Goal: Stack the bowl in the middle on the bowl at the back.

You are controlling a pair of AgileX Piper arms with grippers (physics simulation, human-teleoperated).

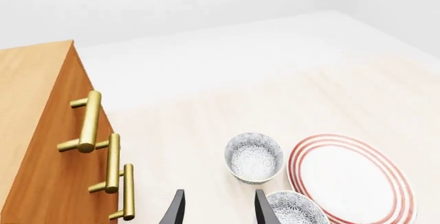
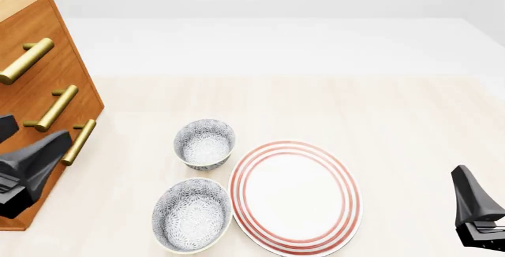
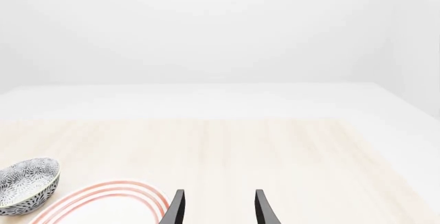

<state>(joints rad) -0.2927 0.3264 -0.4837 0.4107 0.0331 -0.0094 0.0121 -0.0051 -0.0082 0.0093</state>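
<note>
The bowl at the back (image 2: 204, 143) is a small speckled grey-white bowl standing upright on the pale wood table; it also shows in the left wrist view (image 1: 254, 157) and at the edge of the right wrist view (image 3: 28, 185). The bowl in the middle (image 2: 191, 214), its twin, sits nearer to me, right beside the plate, and is cut off in the left wrist view (image 1: 297, 209). My left gripper (image 1: 218, 211) is open and empty, to the left of both bowls near the cabinet. My right gripper (image 3: 218, 211) is open and empty, far to the right.
A large white plate with red rings (image 2: 296, 195) lies right of the bowls, touching or nearly touching both. A wooden drawer cabinet (image 2: 44, 85) with brass handles (image 2: 55, 108) stands at the left, close to the left arm.
</note>
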